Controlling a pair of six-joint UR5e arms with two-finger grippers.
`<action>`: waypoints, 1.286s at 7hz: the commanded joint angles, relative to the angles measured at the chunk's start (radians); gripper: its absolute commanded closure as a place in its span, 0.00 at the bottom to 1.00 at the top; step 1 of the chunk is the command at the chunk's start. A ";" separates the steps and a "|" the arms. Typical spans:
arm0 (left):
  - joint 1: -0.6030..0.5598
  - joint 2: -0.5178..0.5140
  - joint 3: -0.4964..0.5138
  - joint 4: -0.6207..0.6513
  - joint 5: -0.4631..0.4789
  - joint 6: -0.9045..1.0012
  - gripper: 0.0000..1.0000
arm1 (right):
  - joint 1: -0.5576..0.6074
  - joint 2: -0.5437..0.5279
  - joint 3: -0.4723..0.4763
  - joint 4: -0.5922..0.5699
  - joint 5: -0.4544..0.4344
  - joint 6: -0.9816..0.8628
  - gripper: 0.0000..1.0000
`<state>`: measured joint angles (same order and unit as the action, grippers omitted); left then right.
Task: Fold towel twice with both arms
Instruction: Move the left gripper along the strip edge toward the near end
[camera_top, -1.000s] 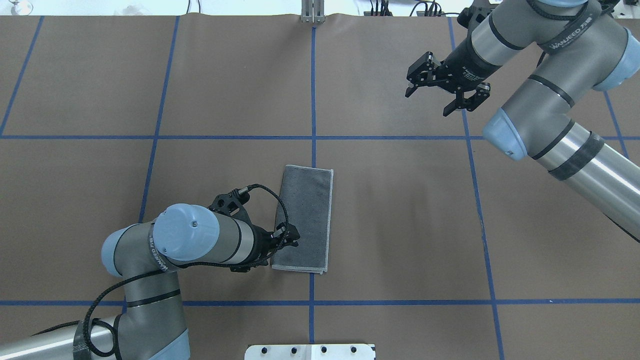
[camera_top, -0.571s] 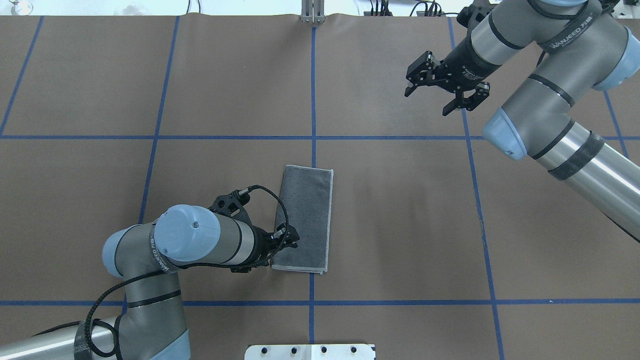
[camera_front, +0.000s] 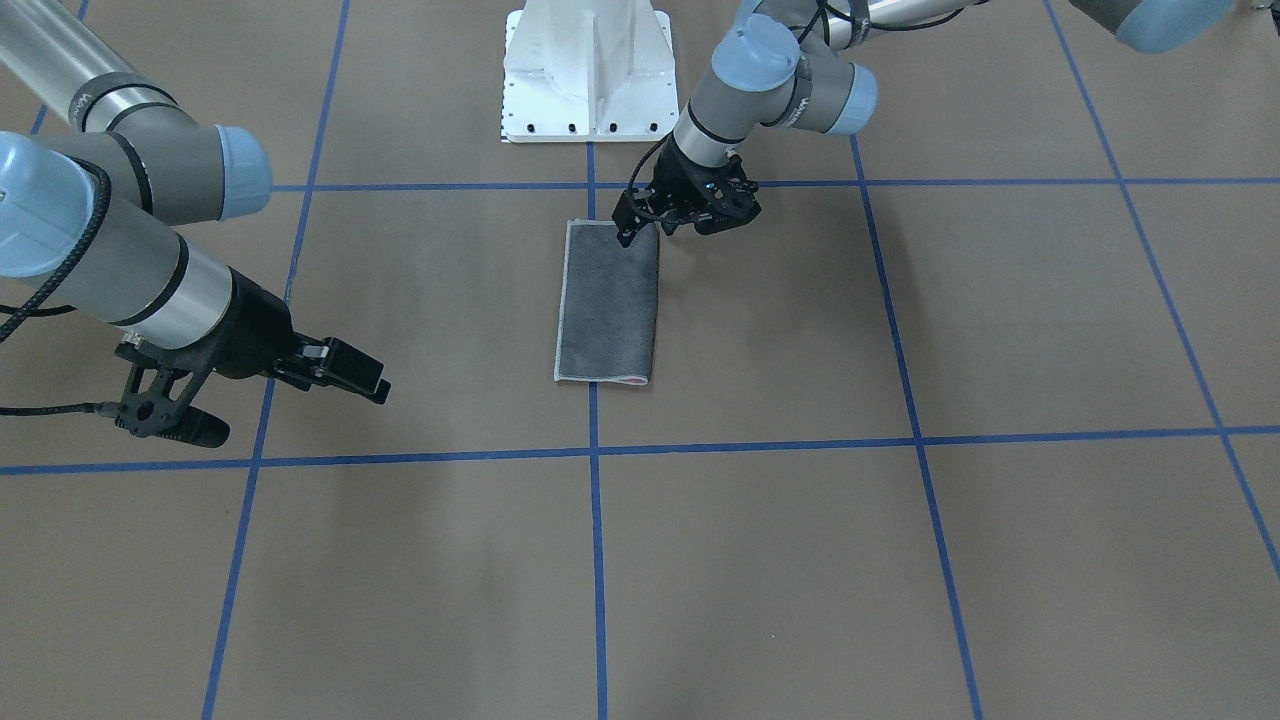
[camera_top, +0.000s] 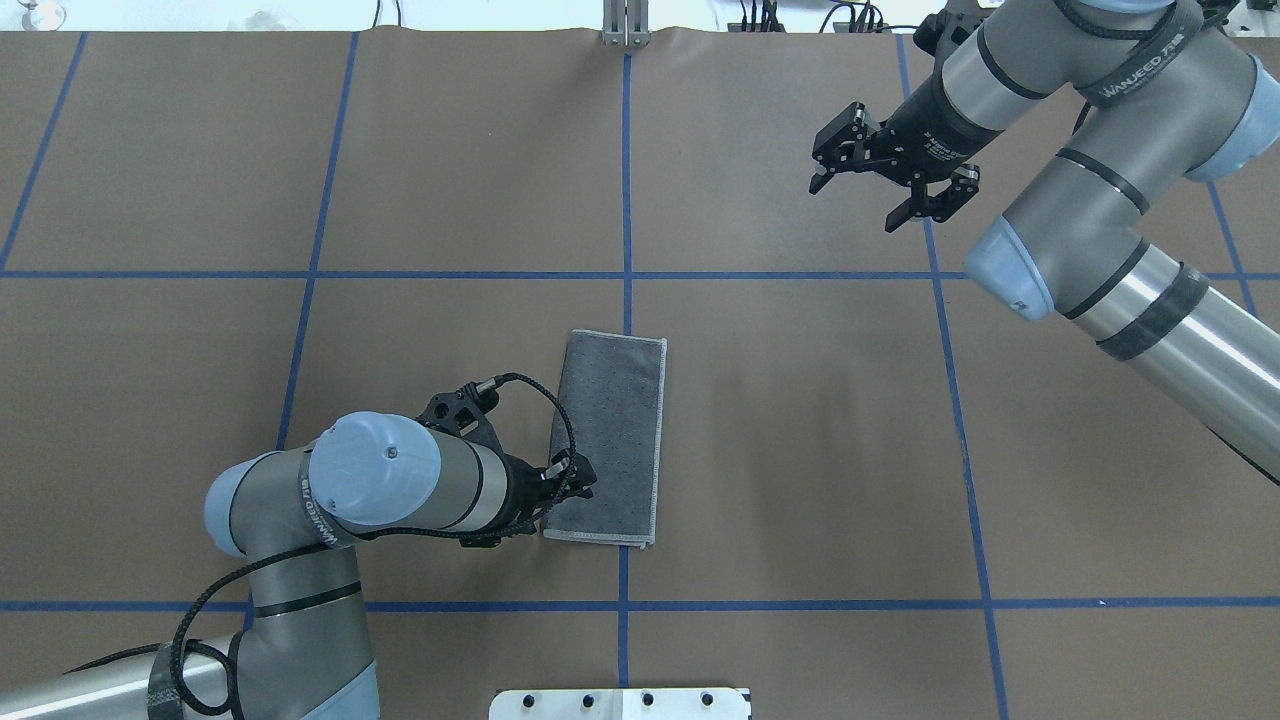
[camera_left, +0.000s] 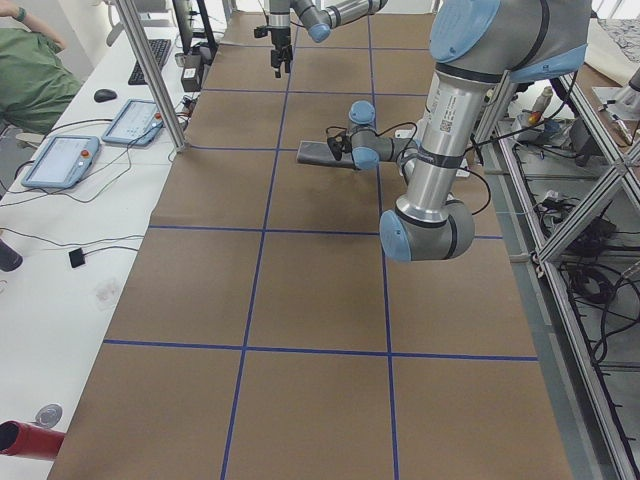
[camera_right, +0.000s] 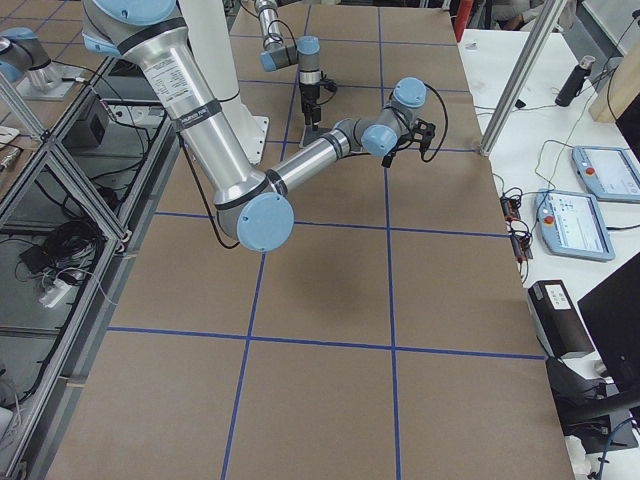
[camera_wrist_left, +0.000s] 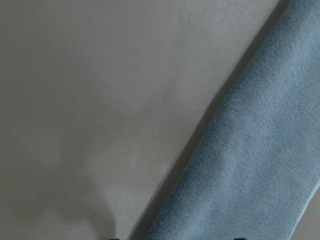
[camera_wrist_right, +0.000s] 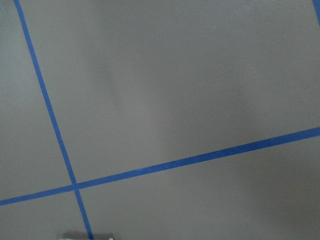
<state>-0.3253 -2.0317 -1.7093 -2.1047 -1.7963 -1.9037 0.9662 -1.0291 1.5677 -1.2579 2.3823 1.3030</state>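
Observation:
The towel (camera_top: 615, 430) lies flat near the table's middle as a narrow rectangle. Its dark grey face is up, and a pink sliver shows at its far short edge (camera_front: 625, 381). My left gripper (camera_top: 578, 480) is low over the towel's left long edge, close to the corner nearest the robot. It is also seen from across the table (camera_front: 660, 225). In the left wrist view the towel (camera_wrist_left: 250, 165) runs diagonally, with two fingertips apart at the bottom, so this gripper is open. My right gripper (camera_top: 855, 207) hangs open and empty, far off over the table's back right (camera_front: 300, 415).
Blue tape lines (camera_top: 627, 200) divide the brown table cover into large squares. The white pedestal base (camera_front: 585, 70) stands at the robot's edge, just behind the towel. A side desk with tablets (camera_left: 60, 160) and a seated person (camera_left: 30, 75) lies beyond the table.
The left gripper has lowered very slightly over the towel's left edge. The towel and the right gripper look unchanged.

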 joint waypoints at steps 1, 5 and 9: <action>0.000 -0.002 0.000 0.000 0.000 0.000 0.26 | 0.000 0.000 0.000 0.000 0.000 0.001 0.00; 0.020 -0.002 0.000 0.000 0.002 0.000 0.40 | 0.000 -0.002 -0.002 0.000 0.000 0.001 0.00; 0.020 -0.005 -0.007 0.000 0.000 -0.002 0.76 | 0.000 -0.002 -0.003 0.000 0.000 0.001 0.00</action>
<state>-0.3047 -2.0362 -1.7156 -2.1046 -1.7961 -1.9041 0.9664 -1.0308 1.5647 -1.2579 2.3823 1.3039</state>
